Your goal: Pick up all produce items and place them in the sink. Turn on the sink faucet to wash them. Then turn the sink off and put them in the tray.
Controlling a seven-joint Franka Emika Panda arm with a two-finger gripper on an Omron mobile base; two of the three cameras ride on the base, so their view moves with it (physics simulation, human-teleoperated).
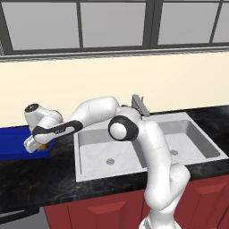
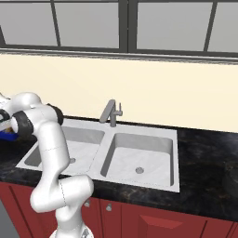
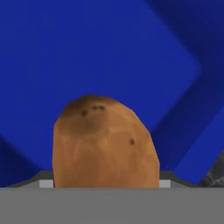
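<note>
One potato (image 3: 104, 142) fills the hand view, clamped between the fingers of the gripper (image 1: 37, 145), with the blue floor of the tray (image 3: 109, 48) right behind it. From the left base view the hand hangs over the tray at the far left of the counter, well away from the sink (image 1: 134, 154) and faucet (image 1: 139, 105). This looks like the last step: lower, open the fingers, and let the potato settle inside the tray.

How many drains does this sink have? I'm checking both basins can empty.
2. One round drain sits in the floor of the sink's right basin; the other sits in the left basin's floor.
</note>
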